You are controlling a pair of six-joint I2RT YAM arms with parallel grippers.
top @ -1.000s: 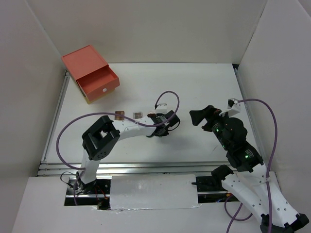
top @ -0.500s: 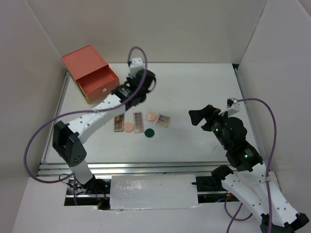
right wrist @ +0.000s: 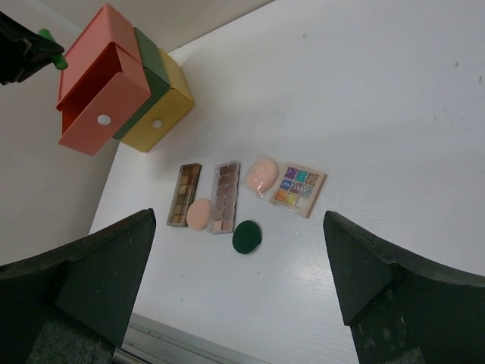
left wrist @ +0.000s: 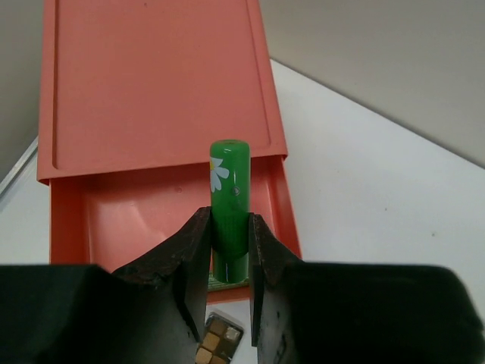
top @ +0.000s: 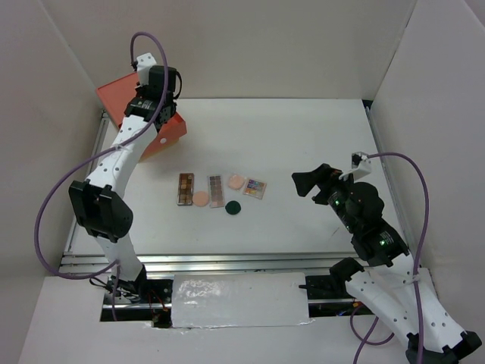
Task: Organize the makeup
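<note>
**Step in hand: put the tube in the drawer.**

The left end effector [left wrist: 229, 227] grips a green tube [left wrist: 229, 182] near its lower end. The tube stands roughly upright above the open red drawer [left wrist: 144, 220] of the chest [right wrist: 114, 83]. The right end effector [top: 314, 184] hangs well to the right of the chest with its fingers spread and nothing between them.

**Procedure (recommended)**

1. Lower the tube until its base is inside the drawer walls. Dropped from this height, a round tube will probably bounce or roll.
2. Keep the tube away from the drawer's front lip, where it could tip out.
3. Tilt the tube so that it lies flat along the drawer floor, then open the fingers.
4. Lift the fingers straight out so that they do not catch the drawer or shift the chest.

**Remaining items**

The rest of the makeup lies in a cluster on the desk [top: 303, 129], in front of the chest and to its right:

- two brown palettes [top: 186, 189]
- a peach disc [top: 200, 199]
- a pink disc [top: 236, 182]
- a dark-green disc [top: 233, 206]
- a multicolour palette [top: 255, 187]

**Markings**

The tube has a white daisy printed on it. No brand name or other writing can be read on any item.
</note>
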